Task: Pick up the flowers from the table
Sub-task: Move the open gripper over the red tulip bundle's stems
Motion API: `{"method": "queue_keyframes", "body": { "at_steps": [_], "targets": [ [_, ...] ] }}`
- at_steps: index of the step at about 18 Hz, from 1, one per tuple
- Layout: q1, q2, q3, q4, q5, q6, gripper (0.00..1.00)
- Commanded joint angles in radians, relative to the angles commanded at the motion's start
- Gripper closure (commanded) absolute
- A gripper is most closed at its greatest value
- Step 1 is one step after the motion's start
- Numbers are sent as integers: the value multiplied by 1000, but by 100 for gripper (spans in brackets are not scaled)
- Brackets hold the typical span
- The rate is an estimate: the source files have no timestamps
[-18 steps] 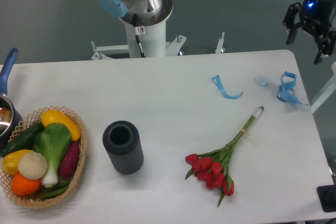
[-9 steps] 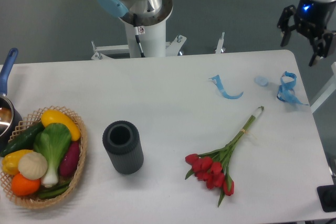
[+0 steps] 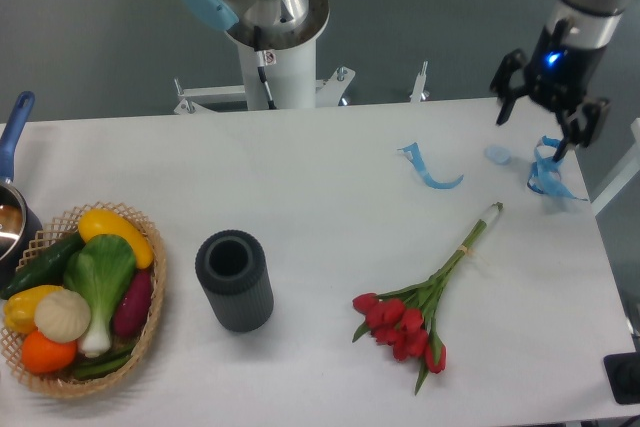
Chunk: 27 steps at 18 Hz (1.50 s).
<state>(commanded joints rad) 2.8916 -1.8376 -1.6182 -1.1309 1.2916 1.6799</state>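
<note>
The flowers (image 3: 420, 305), a bunch of red tulips with tied green stems, lie flat on the white table (image 3: 320, 177) at its right front, blooms toward the front edge and pale stem ends pointing back right. My gripper (image 3: 536, 132) hangs open over the table's back right corner, well behind and to the right of the flowers, with nothing between its fingers (image 3: 503, 97). It is close to the blue ribbons there.
A curled blue ribbon (image 3: 430, 169) lies behind the flowers and another (image 3: 547, 169) at the right edge. A dark ribbed cylinder (image 3: 234, 280) stands left of the flowers. A wicker basket (image 3: 150, 322) of vegetables and a pot (image 3: 12, 209) are at far left. The arm's base (image 3: 272, 37) is behind.
The gripper has moved left and down, from beyond the table's back right corner to above the ribbons. The flowers have not moved.
</note>
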Motion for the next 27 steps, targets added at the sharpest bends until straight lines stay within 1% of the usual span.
{"method": "queue_keyframes", "body": {
  "at_steps": [1,2,3,8,10,11,15,16,18,20,21,23,25,27],
  "targets": [
    [-2,-11,-14,40,0,-11,0],
    [-12,-23,-34,99,0,-20,0],
    [-17,-37,-38,129,2,-43,0],
    [-70,-113,-39,200,6,-159,0],
    [-95,-143,-34,212,5,-193,0],
    [-104,-167,-26,215,6,-193,0],
    [-109,-216,-26,220,20,-195,0],
    [-114,-224,-22,221,21,-195,0],
    [-117,-236,-35,227,21,-195,0],
    [-118,-261,-26,234,20,-203,0],
    [-130,-270,-32,258,20,-218,0],
    [-140,-273,-35,270,23,-218,0],
    [-143,-281,-37,272,60,-223,0],
    [-169,-288,-35,283,83,-226,0]
  ]
}}
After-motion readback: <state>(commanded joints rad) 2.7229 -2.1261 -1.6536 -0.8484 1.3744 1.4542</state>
